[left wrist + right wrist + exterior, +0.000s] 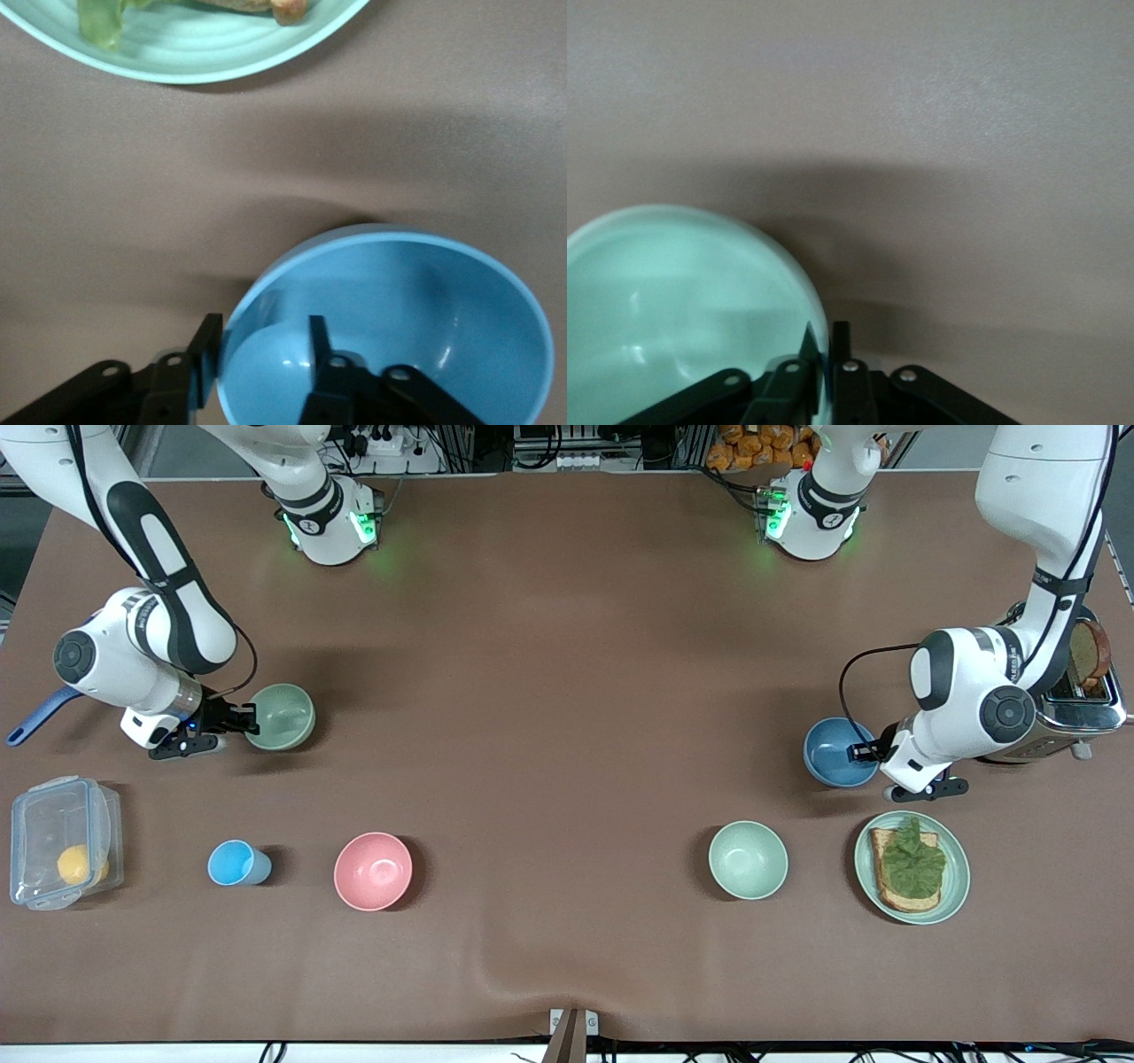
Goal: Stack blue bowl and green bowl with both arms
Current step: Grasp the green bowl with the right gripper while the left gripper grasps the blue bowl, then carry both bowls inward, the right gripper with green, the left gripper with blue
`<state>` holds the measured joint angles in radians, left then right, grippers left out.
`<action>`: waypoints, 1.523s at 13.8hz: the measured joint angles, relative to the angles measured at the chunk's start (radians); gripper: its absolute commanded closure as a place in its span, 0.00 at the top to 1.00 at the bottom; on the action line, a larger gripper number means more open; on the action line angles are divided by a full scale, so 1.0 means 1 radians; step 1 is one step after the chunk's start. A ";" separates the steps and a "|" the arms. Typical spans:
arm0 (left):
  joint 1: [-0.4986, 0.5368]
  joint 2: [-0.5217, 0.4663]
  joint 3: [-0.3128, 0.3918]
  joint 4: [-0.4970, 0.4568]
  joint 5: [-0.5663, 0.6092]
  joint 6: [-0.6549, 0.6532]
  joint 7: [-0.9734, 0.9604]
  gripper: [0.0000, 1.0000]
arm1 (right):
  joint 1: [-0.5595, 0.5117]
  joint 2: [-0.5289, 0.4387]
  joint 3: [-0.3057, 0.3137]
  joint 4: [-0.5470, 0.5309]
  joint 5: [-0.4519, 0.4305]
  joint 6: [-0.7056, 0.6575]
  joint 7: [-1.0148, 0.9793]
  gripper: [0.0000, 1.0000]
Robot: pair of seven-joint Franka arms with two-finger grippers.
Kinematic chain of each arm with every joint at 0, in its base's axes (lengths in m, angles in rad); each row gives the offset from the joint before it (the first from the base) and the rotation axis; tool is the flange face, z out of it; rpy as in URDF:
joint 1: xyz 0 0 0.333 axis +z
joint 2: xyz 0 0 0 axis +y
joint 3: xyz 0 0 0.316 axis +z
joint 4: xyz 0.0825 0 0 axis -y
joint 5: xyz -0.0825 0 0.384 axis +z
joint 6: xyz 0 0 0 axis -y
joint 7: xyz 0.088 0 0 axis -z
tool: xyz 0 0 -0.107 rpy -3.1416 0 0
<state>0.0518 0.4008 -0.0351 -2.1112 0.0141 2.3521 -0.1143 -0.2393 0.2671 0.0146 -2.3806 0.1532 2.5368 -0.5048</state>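
The green bowl (283, 713) (673, 310) sits upright on the table toward the right arm's end. My right gripper (248, 717) (827, 341) is shut on its rim, one finger inside and one outside. The blue bowl (833, 748) (425, 328) sits on the table toward the left arm's end. My left gripper (864, 751) (263, 332) straddles its rim. The outer finger is against the wall; the inner finger stands apart from it inside the bowl, so the jaws are open.
A mint-green bowl (748, 859), a pink bowl (373, 871) and a light-blue cup (237, 863) stand nearer the front camera. A green plate (955, 890) (221, 53) with toast lies close to the blue bowl. A toaster (1076, 708) stands beside the left arm. A clear box (53, 841) is at the right arm's end.
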 measured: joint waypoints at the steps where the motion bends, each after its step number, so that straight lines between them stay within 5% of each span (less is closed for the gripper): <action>1: 0.000 0.000 -0.002 0.000 0.000 0.000 0.000 0.00 | 0.000 -0.004 0.000 0.003 0.001 -0.014 0.000 0.00; 4: 0.001 -0.008 -0.012 0.006 -0.002 -0.009 0.006 0.00 | 0.001 -0.004 0.004 0.039 0.008 -0.130 0.066 0.00; 9: 0.001 -0.013 -0.033 0.055 -0.002 -0.012 0.003 0.00 | 0.114 -0.076 0.047 0.081 0.027 -0.262 0.480 0.00; 13: 0.000 -0.016 -0.048 0.176 -0.005 -0.135 -0.003 0.00 | 0.245 -0.163 0.059 0.082 0.205 -0.331 0.663 0.00; 21: -0.063 -0.018 -0.069 0.351 -0.006 -0.294 -0.067 0.00 | 0.746 -0.178 0.069 0.092 0.227 -0.094 1.416 0.00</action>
<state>-0.0111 0.3830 -0.1045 -1.7601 0.0078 2.0579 -0.1809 0.5069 0.0893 0.0832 -2.2883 0.3797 2.4430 0.9112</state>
